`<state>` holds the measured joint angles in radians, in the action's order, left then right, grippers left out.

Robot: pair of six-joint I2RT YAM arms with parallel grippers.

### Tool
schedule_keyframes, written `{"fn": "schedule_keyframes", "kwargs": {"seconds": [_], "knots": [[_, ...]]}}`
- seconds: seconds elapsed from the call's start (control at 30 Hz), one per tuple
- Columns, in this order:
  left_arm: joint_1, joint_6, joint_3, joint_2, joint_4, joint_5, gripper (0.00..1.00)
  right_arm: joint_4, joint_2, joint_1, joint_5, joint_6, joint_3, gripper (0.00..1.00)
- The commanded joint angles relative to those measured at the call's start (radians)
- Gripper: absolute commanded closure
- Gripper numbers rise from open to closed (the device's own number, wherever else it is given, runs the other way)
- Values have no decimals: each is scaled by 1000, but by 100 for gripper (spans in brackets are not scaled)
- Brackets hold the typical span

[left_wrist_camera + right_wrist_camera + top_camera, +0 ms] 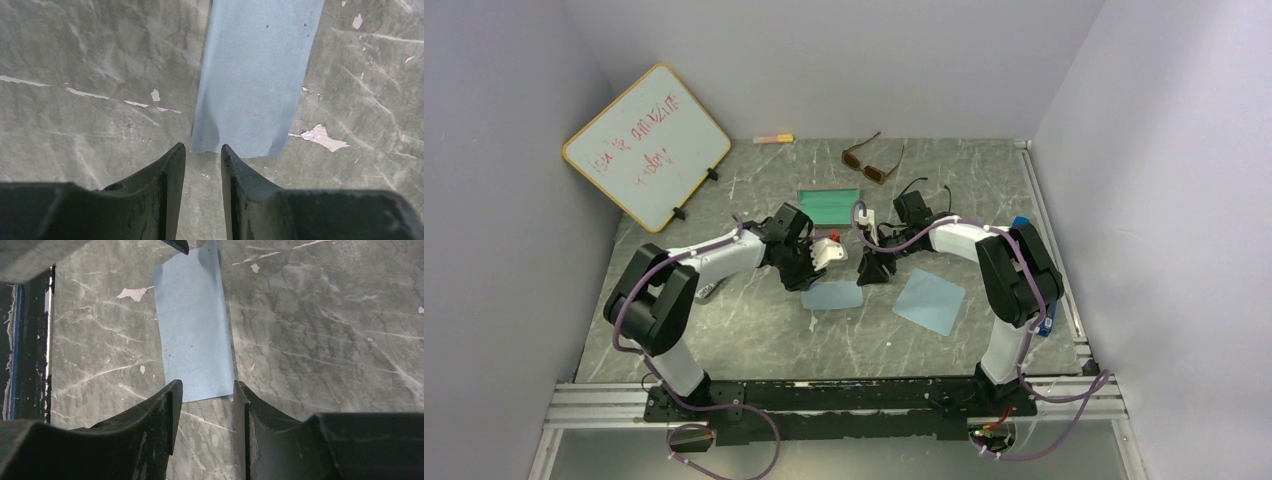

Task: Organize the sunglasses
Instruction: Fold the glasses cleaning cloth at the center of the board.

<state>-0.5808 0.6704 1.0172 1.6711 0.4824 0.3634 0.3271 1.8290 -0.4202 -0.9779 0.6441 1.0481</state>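
Barely begun, by the look of it. Yet to be handled: brown-framed sunglasses with amber lenses (871, 160), lying unfolded near the far edge of the grey marbled tabletop (754, 330), well apart from both arms. Poised low over a pale blue cloth (832, 296): left claw (202, 150) and right claw (207, 385), fingers apart, gripping nothing.

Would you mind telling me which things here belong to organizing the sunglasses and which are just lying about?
Job: brown sunglasses; green rectangular item, likely their case; small blue cloth, likely, since the left gripper and right gripper are both at it.
Lying about: whiteboard; pink-and-yellow stick; larger blue cloth.
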Motion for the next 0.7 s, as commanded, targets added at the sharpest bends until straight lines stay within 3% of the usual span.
{"fn": "schedule_keyframes", "kwargs": {"seconds": [0.0, 0.43, 0.67], "knots": [[-8, 18, -19, 16, -19, -18, 63, -22, -9, 1, -9, 5, 7, 53], [-14, 7, -40, 28, -37, -9, 71, -62, 11, 1, 22, -65, 12, 53], [-14, -6, -35, 21, -53, -31, 71, -78, 17, 1, 46, -88, 15, 54]]}}
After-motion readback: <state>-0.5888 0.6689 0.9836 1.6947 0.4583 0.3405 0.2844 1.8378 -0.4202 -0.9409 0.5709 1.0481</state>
